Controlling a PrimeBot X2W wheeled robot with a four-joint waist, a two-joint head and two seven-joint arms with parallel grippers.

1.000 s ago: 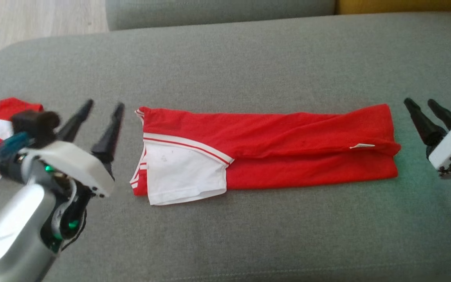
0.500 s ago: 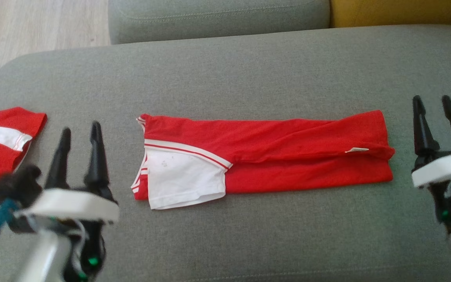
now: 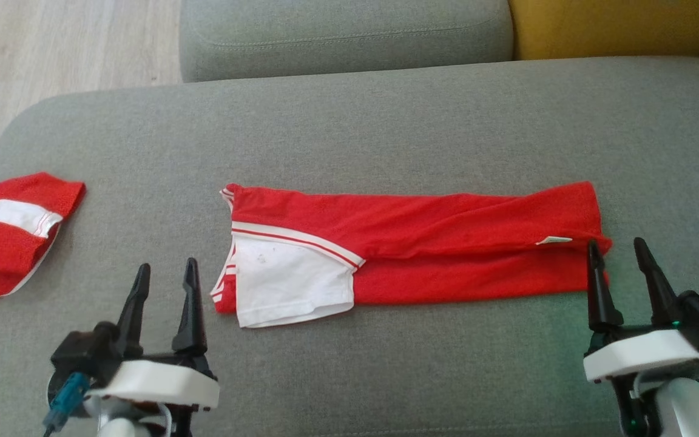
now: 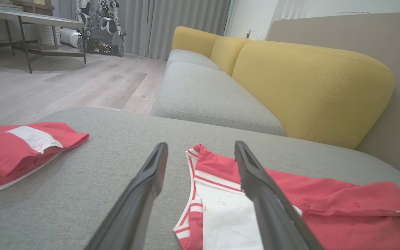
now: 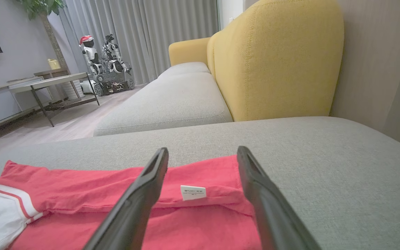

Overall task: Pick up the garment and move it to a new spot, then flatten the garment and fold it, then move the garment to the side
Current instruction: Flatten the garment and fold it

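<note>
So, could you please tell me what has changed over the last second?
The left gripper and right gripper both drew back toward the robot, jaws open, holding nothing; the right one also came in to the shirt's end. The shirt and the second garment lay unmoved.

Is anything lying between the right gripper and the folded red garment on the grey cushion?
Nothing visible does. The open right gripper hovers at the right end of the garment, over the grey cushion.
</note>
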